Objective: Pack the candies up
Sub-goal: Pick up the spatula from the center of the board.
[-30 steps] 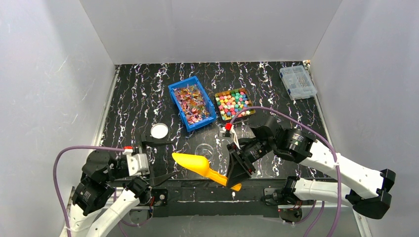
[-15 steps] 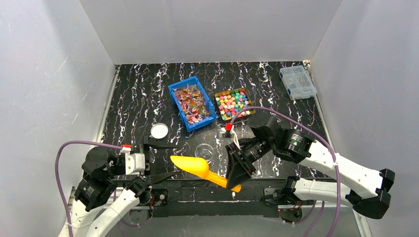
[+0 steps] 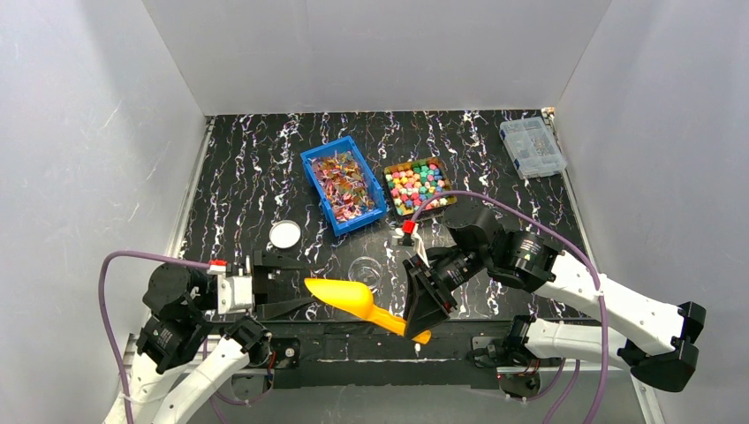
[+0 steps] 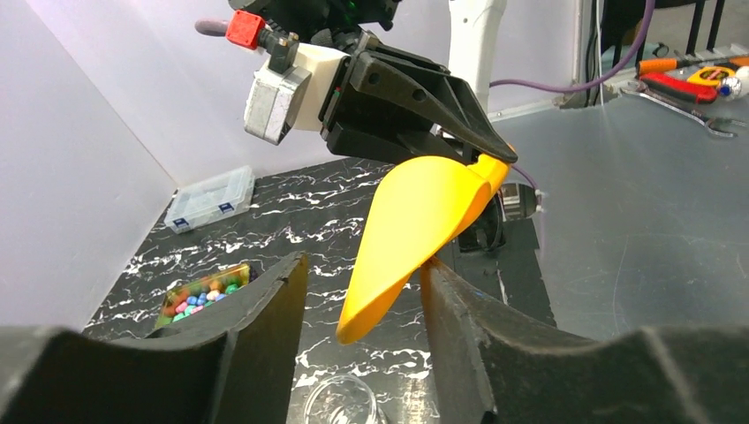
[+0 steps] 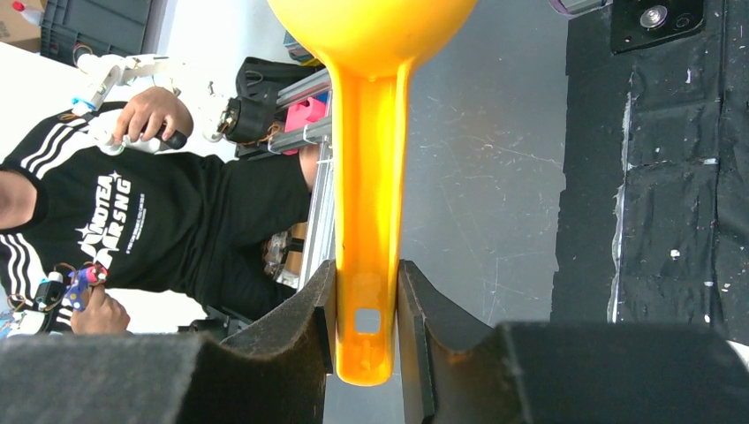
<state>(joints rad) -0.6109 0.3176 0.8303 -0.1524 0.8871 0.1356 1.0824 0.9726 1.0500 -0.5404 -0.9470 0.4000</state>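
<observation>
1. Inspecting the candies (image 3: 417,185): many small, chunky pieces in pink, yellow, green, blue, orange and white, with a matt look. They are heaped loose in a shallow, brown-sided rectangular tray (image 3: 389,181).
2. The tray stands on the worktop (image 3: 247,177) toward its far edge, a little right of centre. The surface is black with white marble-like veining.
3. A blue plastic bin (image 3: 314,187) with straight walls sits just beside the tray's left side, set at an angle. It holds shiny twisted-wrapper sweets (image 3: 344,185) in foil.
4. A clear, lidded compartment box (image 3: 532,147) lies at the far right corner.
5. A flat white round lid (image 3: 284,234) lies left of centre. A clear round dish (image 3: 365,269) stands nearer the near edge, about midway along it.
6. The scoop (image 3: 353,299) is smooth yellow-orange plastic, with a rounded bowl narrowing to a flat handle that has a square hole near its end. It hangs tilted over the near edge.
7. The right gripper (image 5: 366,291) is clamped on the scoop's handle, one black finger pressed against each flat side.
8. The left gripper (image 4: 362,265) has its jaws apart and holds nothing. In the left wrist view the bowl's tip shows between the two black fingers. Whether either finger touches it cannot be told.
</observation>
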